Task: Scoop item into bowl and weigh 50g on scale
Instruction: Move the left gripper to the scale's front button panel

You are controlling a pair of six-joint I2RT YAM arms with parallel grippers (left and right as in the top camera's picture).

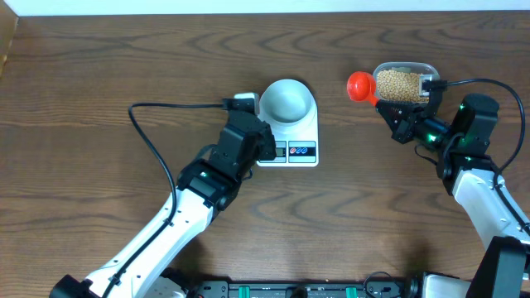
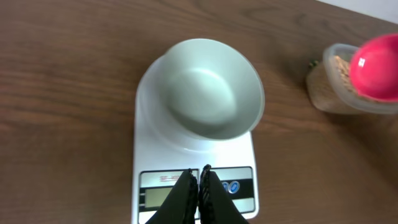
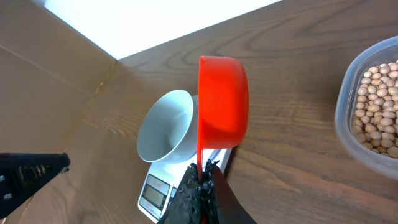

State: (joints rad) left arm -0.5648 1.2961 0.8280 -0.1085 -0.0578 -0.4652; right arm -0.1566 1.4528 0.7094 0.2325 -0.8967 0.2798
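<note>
On the worktop (image 1: 99, 50), the scale (image 1: 305, 132) carries the empty bowl (image 1: 286, 99), my left pincer (image 2: 199, 175) closed over its display end at 6 o'clock. The tub (image 1: 427, 69) sits well off at 3 o'clock. My right pincer (image 3: 203, 177) grips the red scoop (image 1: 360, 85), handle running toward 10 o'clock overhead, cup just at 9 o'clock of the beans (image 1: 399, 83); the right arm is nearer them.

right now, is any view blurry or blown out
Overhead: evenly lit and sharp. Left wrist: the red scoop is soft and washed pink, the scale display unreadable. Right wrist: beyond the table is blown out white, the soybeans look crisp.
</note>
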